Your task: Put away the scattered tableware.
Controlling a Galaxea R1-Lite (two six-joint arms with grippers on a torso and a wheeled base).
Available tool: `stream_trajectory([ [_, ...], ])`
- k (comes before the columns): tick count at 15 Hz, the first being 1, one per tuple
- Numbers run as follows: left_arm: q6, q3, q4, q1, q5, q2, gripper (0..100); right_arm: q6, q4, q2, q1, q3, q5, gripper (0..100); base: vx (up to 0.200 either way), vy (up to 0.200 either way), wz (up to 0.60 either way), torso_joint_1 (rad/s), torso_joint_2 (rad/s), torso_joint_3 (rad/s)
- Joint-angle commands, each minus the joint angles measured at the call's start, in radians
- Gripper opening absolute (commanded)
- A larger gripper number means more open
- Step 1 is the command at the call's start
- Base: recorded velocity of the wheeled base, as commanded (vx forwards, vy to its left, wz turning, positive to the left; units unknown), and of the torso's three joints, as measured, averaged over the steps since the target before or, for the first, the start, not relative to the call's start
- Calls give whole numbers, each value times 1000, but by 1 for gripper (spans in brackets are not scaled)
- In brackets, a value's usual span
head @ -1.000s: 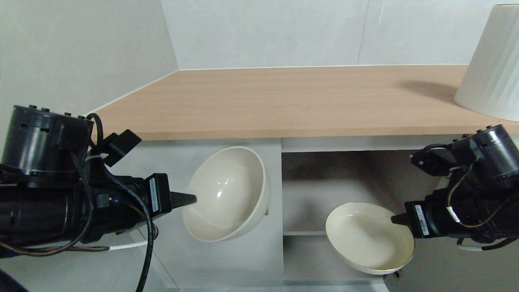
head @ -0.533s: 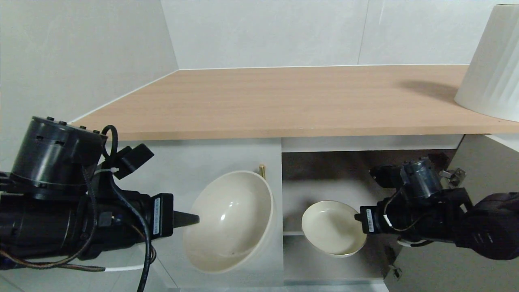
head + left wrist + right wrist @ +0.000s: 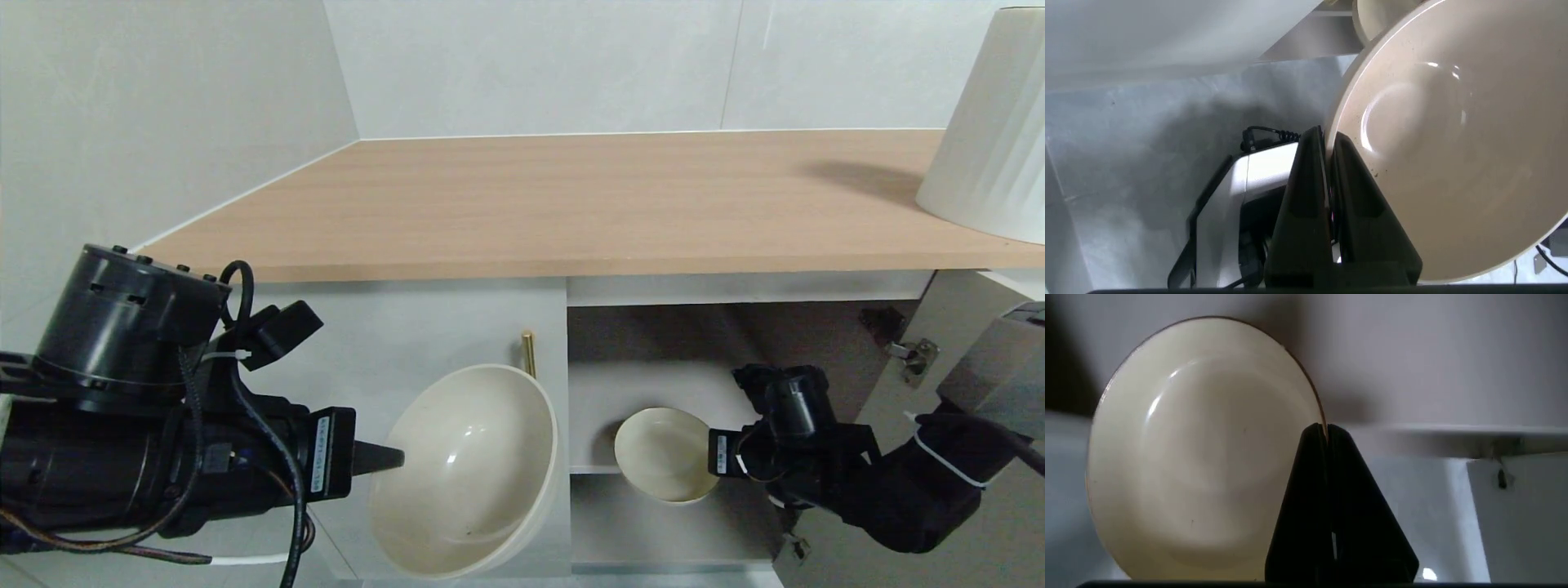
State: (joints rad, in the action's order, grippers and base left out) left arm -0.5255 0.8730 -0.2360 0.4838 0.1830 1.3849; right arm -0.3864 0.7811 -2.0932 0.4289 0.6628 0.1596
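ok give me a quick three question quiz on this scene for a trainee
1. True or false: the left gripper is shut on the rim of the large bowl.
2. Where is the small dish that the right gripper holds? A: stacked inside the large bowl. B: in the open cabinet. C: lying on a tray.
3. How many dishes are the grippers holding in all?

Key: 1 true; 2 B; 3 two.
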Motion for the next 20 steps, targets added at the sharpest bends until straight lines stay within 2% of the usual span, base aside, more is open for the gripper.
stream_trajectory([
  [1, -1, 0, 0, -1, 0, 9, 0, -2, 72, -85, -18, 5, 26, 0, 0, 0, 0, 0, 0, 0],
  [4, -1, 0, 0, -1, 0, 13, 0, -8, 144, -142, -39, 34, 57, 0, 0, 0, 0, 0, 0, 0],
  [8, -1, 0, 0, 1, -2, 19, 0, -14, 145, -183, -62, 81, 103, 0, 0, 0, 0, 0, 0, 0],
  [20, -1, 0, 1, 1, -7, 36, 0, -12, 133, -286, -111, 212, 133, 0, 0, 0, 0, 0, 0, 0],
])
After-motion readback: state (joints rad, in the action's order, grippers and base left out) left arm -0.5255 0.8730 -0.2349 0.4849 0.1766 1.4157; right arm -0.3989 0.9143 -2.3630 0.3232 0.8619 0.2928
